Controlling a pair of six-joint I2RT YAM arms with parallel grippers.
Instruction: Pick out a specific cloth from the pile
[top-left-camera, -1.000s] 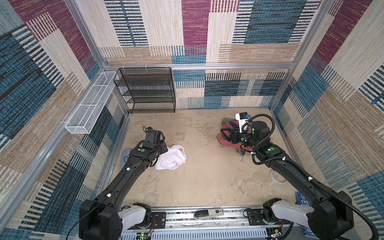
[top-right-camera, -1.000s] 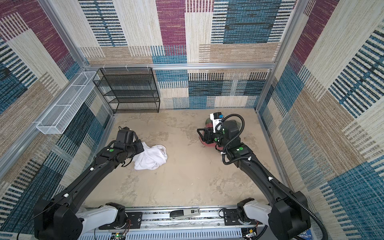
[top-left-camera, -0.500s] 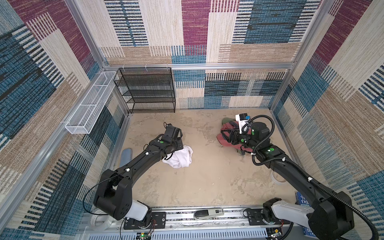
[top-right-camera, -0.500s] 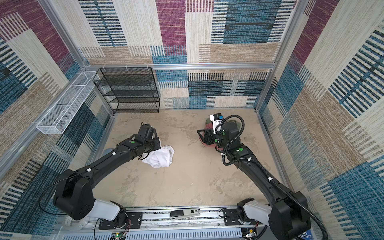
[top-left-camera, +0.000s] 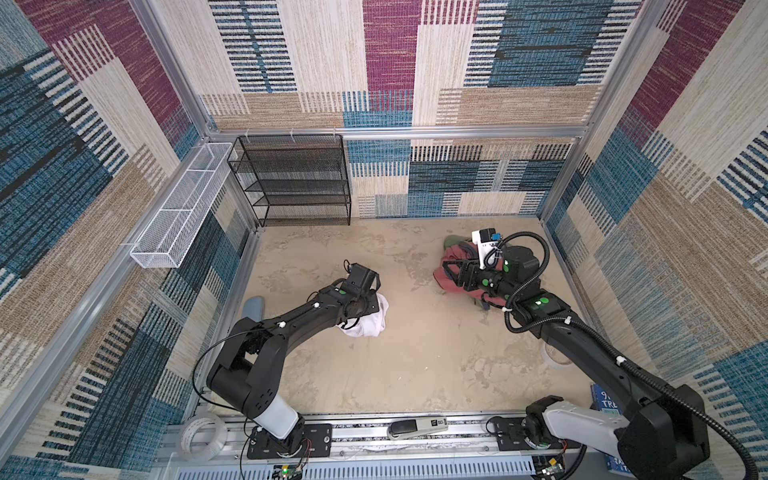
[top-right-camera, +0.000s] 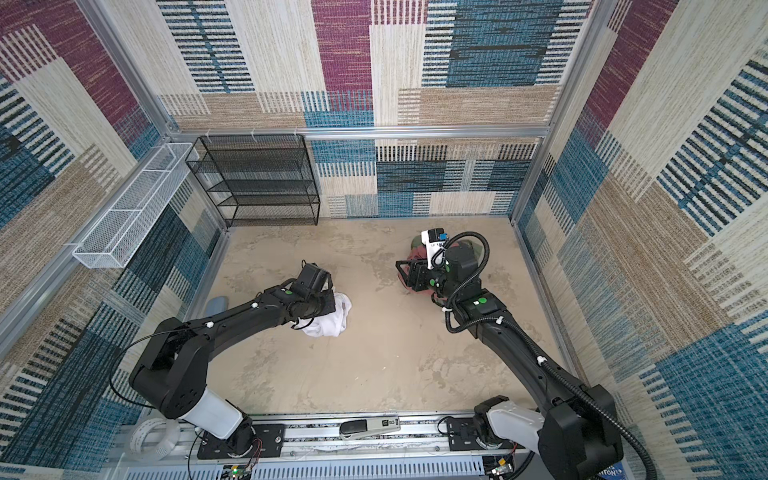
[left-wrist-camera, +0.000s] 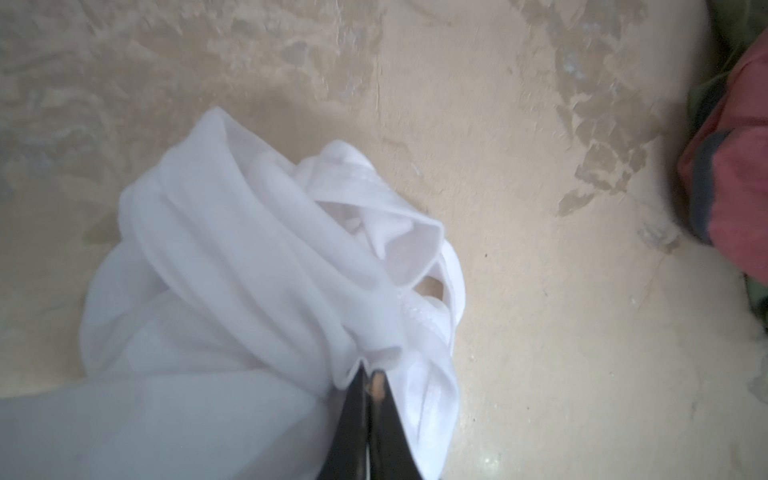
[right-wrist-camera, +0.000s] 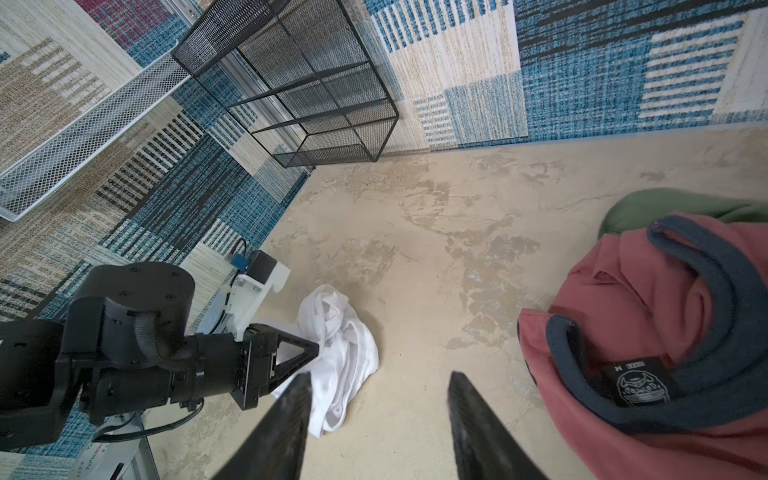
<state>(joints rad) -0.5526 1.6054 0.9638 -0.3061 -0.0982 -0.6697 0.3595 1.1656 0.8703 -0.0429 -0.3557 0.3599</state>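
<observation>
Mid-floor, L arm (top-left-camera: 291, 322) stretched low — tool (left-wrist-camera: 370, 374) pinching cloth (left-wrist-camera: 249, 270).

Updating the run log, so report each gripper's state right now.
Left gripper: closed, pinching the white cloth.
Right gripper: open, holding nothing, beside the pile.

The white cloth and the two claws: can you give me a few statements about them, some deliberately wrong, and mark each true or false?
1. The left gripper is pinched shut on the white cloth. True.
2. The white cloth lies on top of the pile. False: it sits apart from the pile, with bare tabletop between them.
3. The right gripper grips the salmon-red garment. False: its jaws stand open with nothing between them.
4. An olive-green garment peeks out behind the salmon-red garment. True.
</observation>
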